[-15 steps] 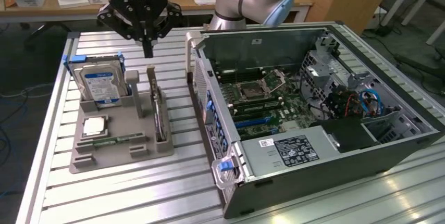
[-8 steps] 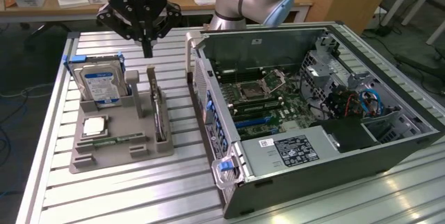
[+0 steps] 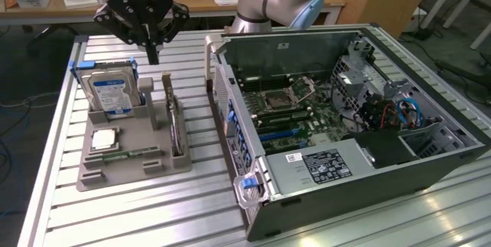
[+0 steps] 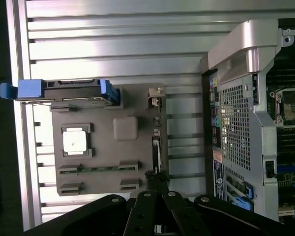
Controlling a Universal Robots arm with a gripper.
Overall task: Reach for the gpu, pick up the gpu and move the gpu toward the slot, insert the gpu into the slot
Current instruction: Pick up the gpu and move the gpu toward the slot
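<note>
Robotiq gripper is hovering empty, jaws pinched together, over the gpu standing on edge in the grey holder tray; descending unopened, it is risking striking the card's edge.

**Fingers shut, lined up on the gpu**

I'm looking straight down. My gripper is pinched together, tips meeting over one end of the gpu. The gpu stands on edge along the tray side nearest the case, its metal bracket at the end away from my tips. Also on the tray: the hard drive upright between blue clips, a cpu lying flat and a memory stick standing on edge. The case is open, motherboard showing. A slatted table lies under it all.
</note>
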